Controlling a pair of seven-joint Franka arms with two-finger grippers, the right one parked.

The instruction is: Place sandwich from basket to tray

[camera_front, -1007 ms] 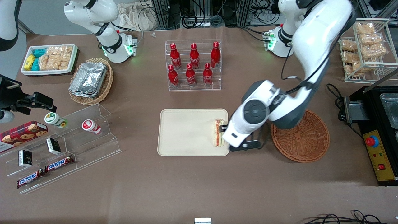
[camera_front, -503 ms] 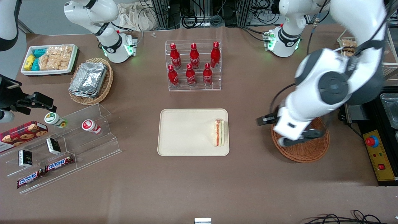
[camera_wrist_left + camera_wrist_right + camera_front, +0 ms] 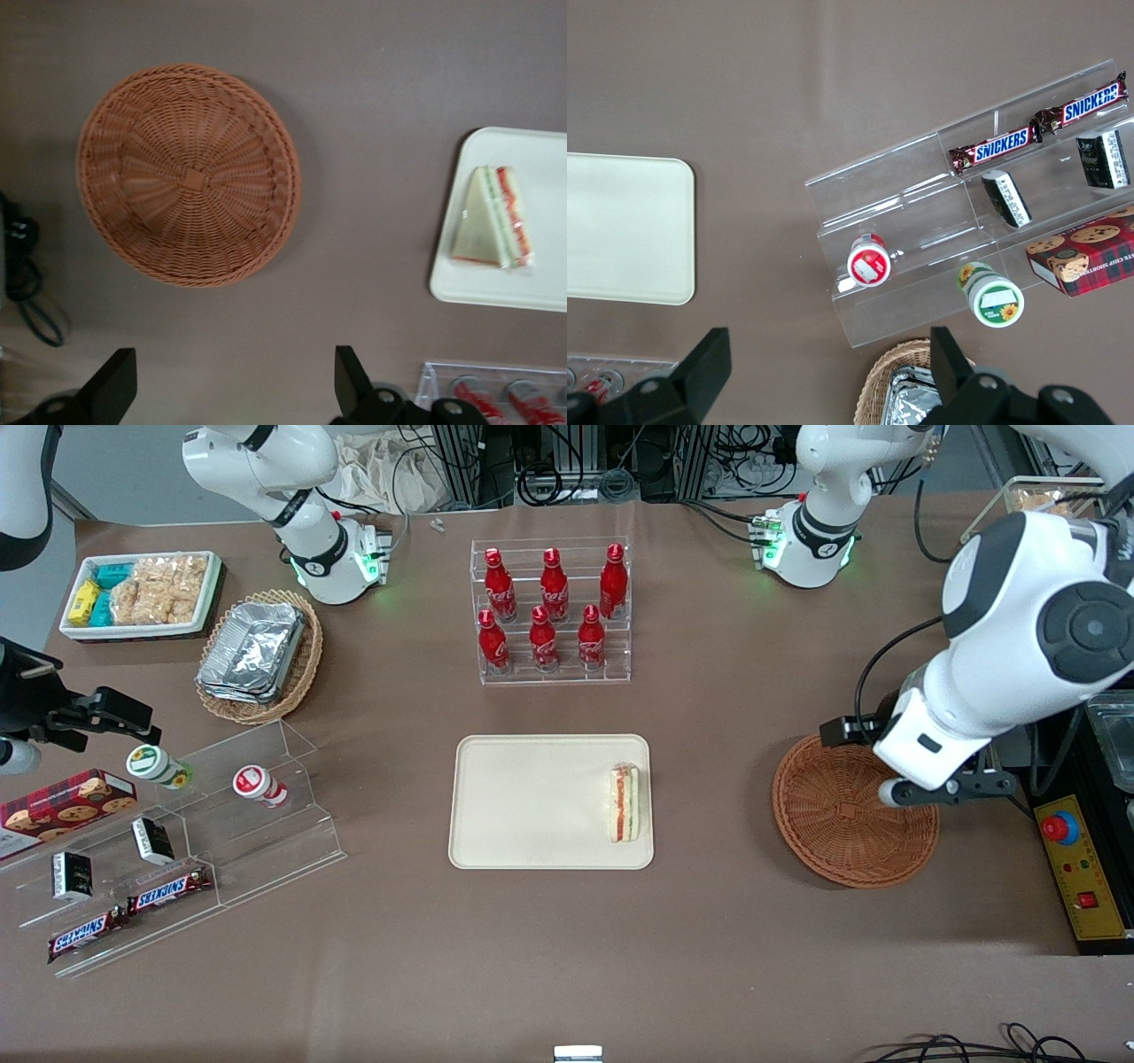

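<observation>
I see the left arm bent over the right side of the front frame, its gripper (image 3: 232, 388) hovering above the basket (image 3: 854, 812) with jaws apart and holding nothing. The sandwich (image 3: 624, 803) lies on the tray (image 3: 532, 802) at frame centre. Lower left, two bars (image 3: 127, 914) read "SNICKERS".

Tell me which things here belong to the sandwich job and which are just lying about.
Job: sandwich, lying on the tray; basket, with nothing in it; open claw, raised above the table beside the basket.

Lying about: cola bottles, foil containers, snack tray, Snickers bars, cookie box.
</observation>
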